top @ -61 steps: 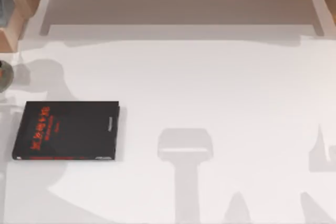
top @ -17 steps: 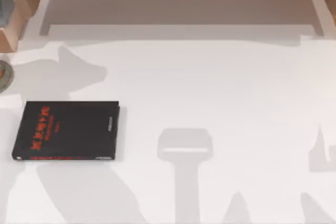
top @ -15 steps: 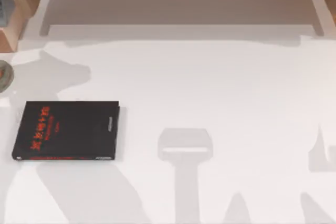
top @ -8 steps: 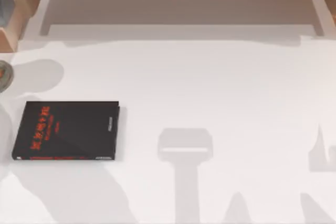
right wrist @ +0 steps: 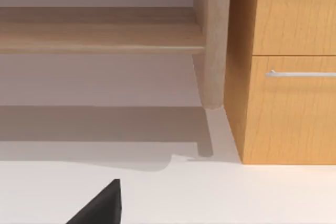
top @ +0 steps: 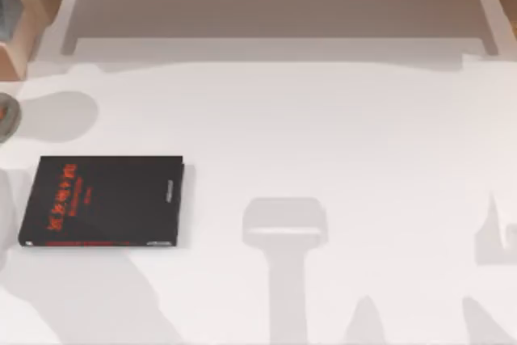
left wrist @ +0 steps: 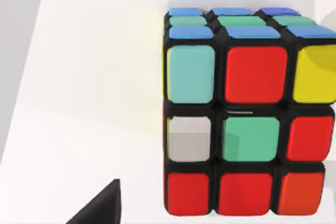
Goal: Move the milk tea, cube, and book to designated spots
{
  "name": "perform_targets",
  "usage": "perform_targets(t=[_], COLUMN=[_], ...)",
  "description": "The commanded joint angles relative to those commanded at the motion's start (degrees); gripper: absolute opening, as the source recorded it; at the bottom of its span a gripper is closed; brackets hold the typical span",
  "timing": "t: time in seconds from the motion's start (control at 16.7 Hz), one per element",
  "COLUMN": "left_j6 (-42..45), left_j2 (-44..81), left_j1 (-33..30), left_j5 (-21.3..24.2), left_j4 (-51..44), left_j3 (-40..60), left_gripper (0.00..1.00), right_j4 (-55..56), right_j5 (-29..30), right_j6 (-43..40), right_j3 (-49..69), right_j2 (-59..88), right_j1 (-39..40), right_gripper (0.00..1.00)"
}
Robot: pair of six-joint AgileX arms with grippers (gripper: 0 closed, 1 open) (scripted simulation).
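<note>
Close before left wrist: cube [left wrist: 244,124] on table [left wrist: 94,103] | left tool state unclear | right likewise

smooth matt white counter [top: 347,143]; black book [top: 102,200], matt cover with red lettering, at 9 o'clock; cube [left wrist: 247,114], glossy plastic stickers on black frame; cabinet [right wrist: 286,66], wood-grain, with metal handle [right wrist: 299,73].

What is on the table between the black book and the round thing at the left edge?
Nothing. In the top view, the table between the black book and the round thing is bare, crossed by shadow.
</note>
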Motion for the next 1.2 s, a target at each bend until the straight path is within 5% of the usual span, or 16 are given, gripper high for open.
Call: perform_targets(t=[1.08,1.2], left_j6=[0.15,0.15], left_j2=[3.18,3.18], left_j1=[0.1,0.1], left_j5=[0.02,0.02], left_j4=[12.66,12.66], left_j3=[-9.48,-9.48], left_gripper=[1.0,0.85], right_j4=[0.0,0.0], right_j5=[0.0,0.0], right_j6=[0.0,0.0], right_j3=[0.0,0.0], right_j2=[0.0,0.0], right_j1=[0.0,0.0], right_gripper=[1.0,1.0])
